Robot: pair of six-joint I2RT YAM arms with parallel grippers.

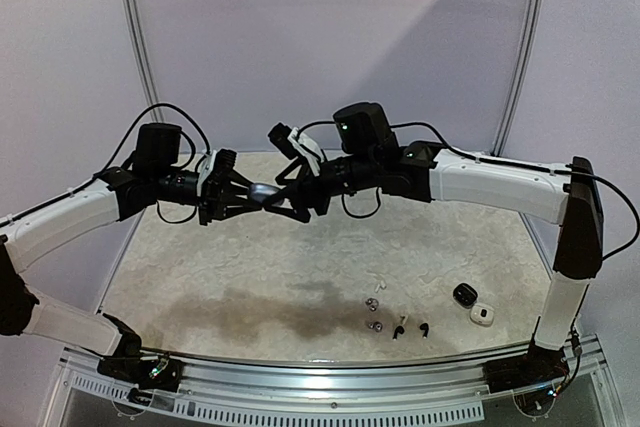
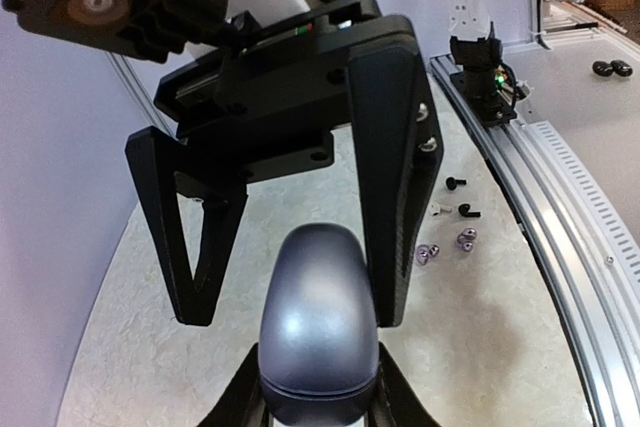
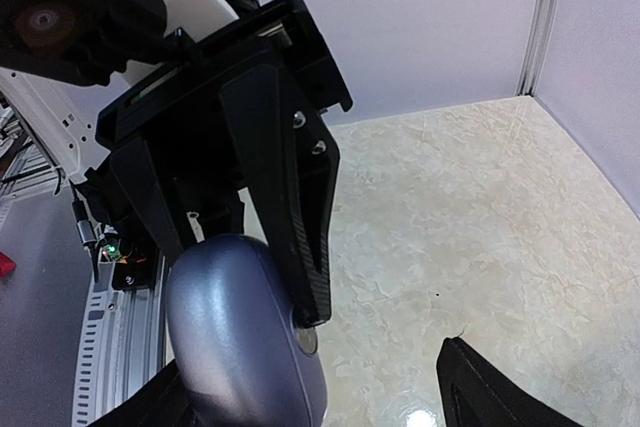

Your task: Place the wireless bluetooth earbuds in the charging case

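Left claw (image 1: pixel 252 194): clenched on charging case (image 2: pixel 320 347), mid-air. Right claw (image 2: pixel 292 319): released, straddling case, touching at 9 o'clock at most. Centre before pinching; avoid twisting.

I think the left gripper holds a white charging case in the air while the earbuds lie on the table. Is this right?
No. The charging case in the left gripper is dark grey-blue, not white; the left wrist view shows it. It is in the air, and the earbuds lie on the table.
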